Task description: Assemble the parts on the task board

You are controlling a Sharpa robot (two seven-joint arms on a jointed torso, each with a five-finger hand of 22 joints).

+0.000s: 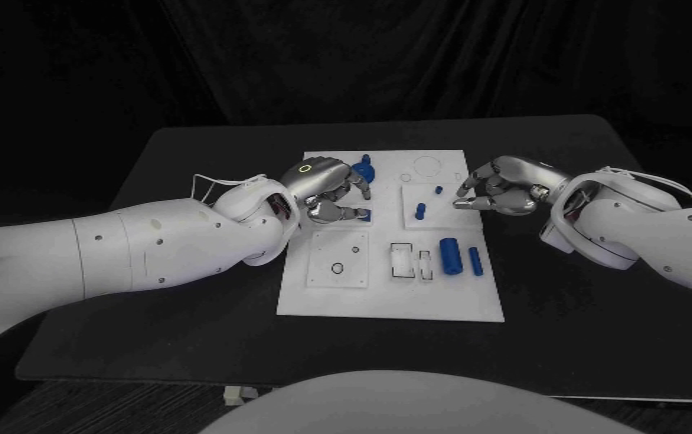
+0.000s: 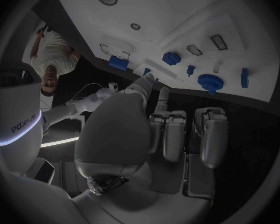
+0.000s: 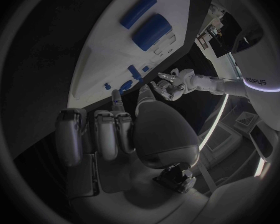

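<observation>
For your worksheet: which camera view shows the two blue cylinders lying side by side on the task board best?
The right wrist view: the two blue cylinders lie large and unblocked on the task board. The head view shows them small; in the left wrist view I cannot pick them out with confidence.

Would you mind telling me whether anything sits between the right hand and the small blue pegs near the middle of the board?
Nothing visible does. The right hand hovers at the task board edge, and only bare white plate lies between it and the small blue pegs.
</observation>
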